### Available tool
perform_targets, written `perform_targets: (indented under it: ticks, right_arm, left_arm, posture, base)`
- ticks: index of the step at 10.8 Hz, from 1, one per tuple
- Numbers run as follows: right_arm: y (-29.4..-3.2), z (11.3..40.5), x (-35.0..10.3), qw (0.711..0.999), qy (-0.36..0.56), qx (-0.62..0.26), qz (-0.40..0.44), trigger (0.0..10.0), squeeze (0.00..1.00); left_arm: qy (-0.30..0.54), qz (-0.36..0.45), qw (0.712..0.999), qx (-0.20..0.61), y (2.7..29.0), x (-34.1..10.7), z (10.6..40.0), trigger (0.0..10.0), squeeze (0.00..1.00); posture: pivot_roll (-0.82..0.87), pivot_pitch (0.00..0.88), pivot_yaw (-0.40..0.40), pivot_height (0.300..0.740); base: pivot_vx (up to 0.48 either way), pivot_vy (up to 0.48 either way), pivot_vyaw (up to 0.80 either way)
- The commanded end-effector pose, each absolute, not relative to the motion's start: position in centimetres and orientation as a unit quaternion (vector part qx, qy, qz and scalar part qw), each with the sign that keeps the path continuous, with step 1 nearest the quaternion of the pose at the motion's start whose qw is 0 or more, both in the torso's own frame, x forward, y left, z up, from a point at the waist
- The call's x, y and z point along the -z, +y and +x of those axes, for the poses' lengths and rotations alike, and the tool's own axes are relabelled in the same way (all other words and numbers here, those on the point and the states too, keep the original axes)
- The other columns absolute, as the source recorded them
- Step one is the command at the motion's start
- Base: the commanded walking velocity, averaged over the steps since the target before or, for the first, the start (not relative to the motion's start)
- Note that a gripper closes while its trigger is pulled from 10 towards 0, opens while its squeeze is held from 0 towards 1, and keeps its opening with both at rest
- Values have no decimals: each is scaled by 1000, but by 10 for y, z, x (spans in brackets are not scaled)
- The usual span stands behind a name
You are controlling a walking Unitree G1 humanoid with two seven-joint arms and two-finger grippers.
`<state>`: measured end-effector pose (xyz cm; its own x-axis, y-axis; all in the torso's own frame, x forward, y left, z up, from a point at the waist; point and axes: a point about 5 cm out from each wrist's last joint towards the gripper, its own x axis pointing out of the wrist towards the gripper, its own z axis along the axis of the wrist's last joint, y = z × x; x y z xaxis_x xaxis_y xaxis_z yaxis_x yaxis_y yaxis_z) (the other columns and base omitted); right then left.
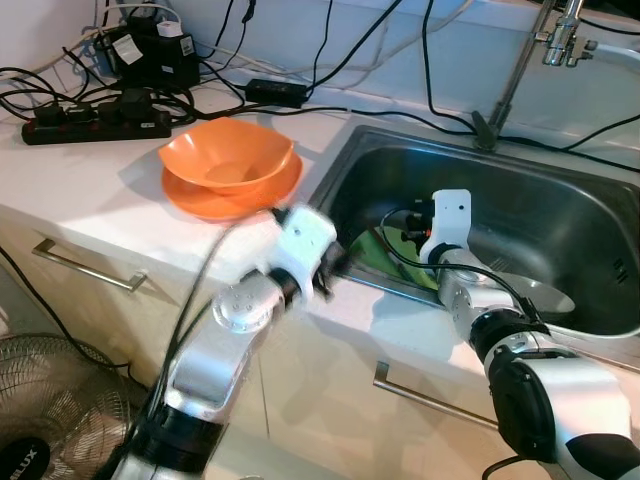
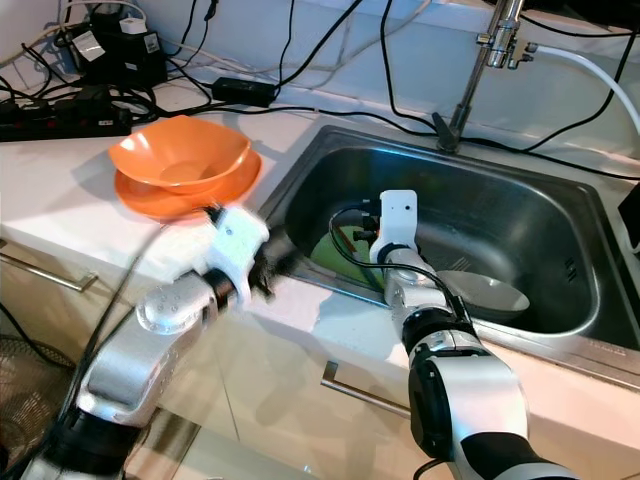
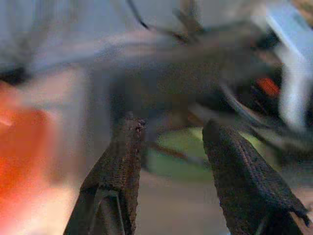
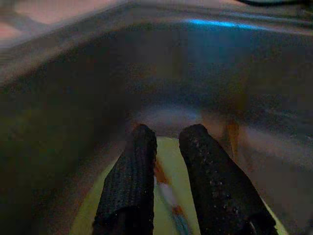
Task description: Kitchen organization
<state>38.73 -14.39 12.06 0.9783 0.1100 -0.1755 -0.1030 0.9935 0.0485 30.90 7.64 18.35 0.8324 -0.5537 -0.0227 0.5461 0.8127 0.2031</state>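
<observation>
An orange bowl (image 1: 228, 152) sits stacked on an orange plate (image 1: 200, 200) on the white counter, left of the steel sink (image 1: 560, 200). A green plate (image 1: 372, 252) lies low against the sink's front-left wall. My left gripper (image 3: 171, 129) is open and blurred. It hovers at the sink's front-left rim (image 1: 335, 265), between the orange dishes and the green plate (image 3: 178, 152). My right gripper (image 4: 168, 133) reaches down inside the sink. Its fingers stand a narrow gap apart just over the green plate (image 4: 166, 169), with nothing clearly clamped between them.
A pale bowl (image 1: 545, 297) rests on the sink floor to the right. The faucet (image 1: 515, 70) rises behind the sink. A power strip (image 1: 95, 118) and tangled cables crowd the back-left counter. Drawer handles (image 1: 85, 265) run below the counter edge, and a fan (image 1: 40, 400) stands on the floor.
</observation>
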Motion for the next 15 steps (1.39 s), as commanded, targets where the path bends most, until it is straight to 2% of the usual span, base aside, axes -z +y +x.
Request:
perform_targets:
  ticks: [1,2,3,6,7,8,11,12,15]
  right_arm:
    - [-142,394,-138,996,50,-61,28,10000,0]
    - [-136,394,-146,995,14,-87,47,10000,0]
    - [-133,392,-148,993,-7,-101,61,10000,0]
    - [-124,388,-150,987,-38,-130,83,10000,0]
    - [-123,386,-149,986,-40,-134,88,10000,0]
    - [-122,385,-146,986,-37,-139,88,10000,0]
    - [-123,384,-146,985,-38,-143,90,10000,0]
    - [-122,384,-146,984,-39,-147,90,10000,0]
    - [-122,384,-147,984,-39,-149,90,10000,0]
  left_arm:
    - [-56,101,960,254,83,-200,316,10000,0]
    - [-108,87,976,166,107,-233,333,10000,0]
    - [-133,80,980,121,127,-253,343,10000,0]
    - [-120,32,992,1,176,-259,364,10000,0]
    - [-109,-21,993,-29,193,-255,370,10000,1000]
    - [-85,-66,993,-53,204,-249,374,10000,1000]
    - [-75,-129,986,-75,209,-248,377,10000,1000]
    - [-65,-152,984,-69,208,-250,380,10000,0]
    - [-41,-187,975,-116,210,-248,378,10000,0]
  posture:
    - [282,15,-47,740]
    - [283,18,-48,740]
    - [281,19,-44,740]
    - [265,17,-39,740]
    - [263,17,-39,740]
    - [265,15,-41,740]
    - [262,17,-43,740]
    - [260,16,-45,740]
    - [262,15,-46,740]
  base:
    - [0,0,0]
    - [0,0,0]
    - [0,0,0]
    - [0,0,0]
    - [0,0,0]
    - [0,0,0]
    - [0,0,0]
    - [0,0,0]
    - [0,0,0]
